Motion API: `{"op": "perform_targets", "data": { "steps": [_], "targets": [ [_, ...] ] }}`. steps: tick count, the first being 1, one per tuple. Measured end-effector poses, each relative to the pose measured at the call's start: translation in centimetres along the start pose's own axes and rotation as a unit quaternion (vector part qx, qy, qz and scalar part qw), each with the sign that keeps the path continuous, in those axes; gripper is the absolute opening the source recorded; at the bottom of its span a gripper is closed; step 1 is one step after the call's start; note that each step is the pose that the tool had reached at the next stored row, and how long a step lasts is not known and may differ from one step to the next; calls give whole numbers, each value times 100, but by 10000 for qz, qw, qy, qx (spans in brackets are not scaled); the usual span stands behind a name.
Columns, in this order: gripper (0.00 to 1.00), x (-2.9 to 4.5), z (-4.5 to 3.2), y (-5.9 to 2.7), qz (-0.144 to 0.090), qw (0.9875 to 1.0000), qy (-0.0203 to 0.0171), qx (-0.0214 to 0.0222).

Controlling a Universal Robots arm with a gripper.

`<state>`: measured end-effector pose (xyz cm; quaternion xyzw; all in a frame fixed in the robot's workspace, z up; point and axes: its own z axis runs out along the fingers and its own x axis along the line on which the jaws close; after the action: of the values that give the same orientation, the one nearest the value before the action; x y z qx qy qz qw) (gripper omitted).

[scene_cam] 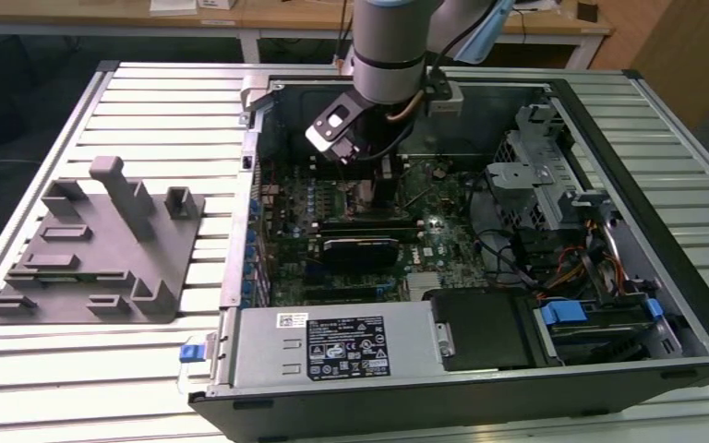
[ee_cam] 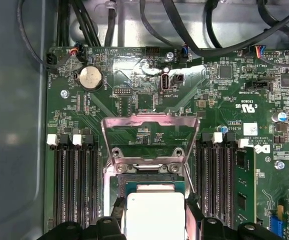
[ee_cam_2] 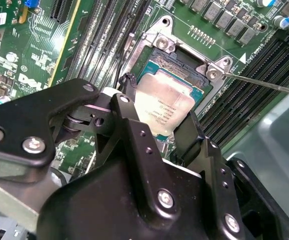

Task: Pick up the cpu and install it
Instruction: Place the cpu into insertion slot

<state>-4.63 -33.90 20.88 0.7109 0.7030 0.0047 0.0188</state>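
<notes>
The cpu (ee_cam_2: 165, 101), a silvery square plate on a green base, lies in or just over the open socket (ee_cam_2: 170, 48) of the motherboard. My gripper (ee_cam_2: 157, 105) reaches down into the computer case (scene_cam: 650, 120), with one black finger (ee_cam_2: 128, 84) against each of two opposite cpu edges, shut on it. In the first wrist view the cpu (ee_cam: 155, 214) shows between the gripper (ee_cam: 155, 220) fingers, with the metal load plate (ee_cam: 144, 131) swung up and open beyond it. The socket's thin lever (ee_cam_2: 264, 82) stands raised to one side. In the exterior view the gripper (scene_cam: 371, 171) hangs over the board's far middle.
Memory slots (ee_cam: 77, 185) flank the socket, one holding a module (ee_cam: 244, 180). Black cables (ee_cam: 184, 30) run along the board's edge. A grey fixture block (scene_cam: 96, 249) sits on the slatted table at the exterior view's left. The power supply (scene_cam: 330, 346) and drive cage (scene_cam: 539, 166) crowd the case.
</notes>
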Motion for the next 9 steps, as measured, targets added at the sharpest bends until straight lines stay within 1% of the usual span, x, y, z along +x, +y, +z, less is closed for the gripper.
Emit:
{"op": "perform_targets", "data": {
  "steps": [9],
  "targets": [
    [55,4,80,-2,0,10000,0,0]
  ]
}}
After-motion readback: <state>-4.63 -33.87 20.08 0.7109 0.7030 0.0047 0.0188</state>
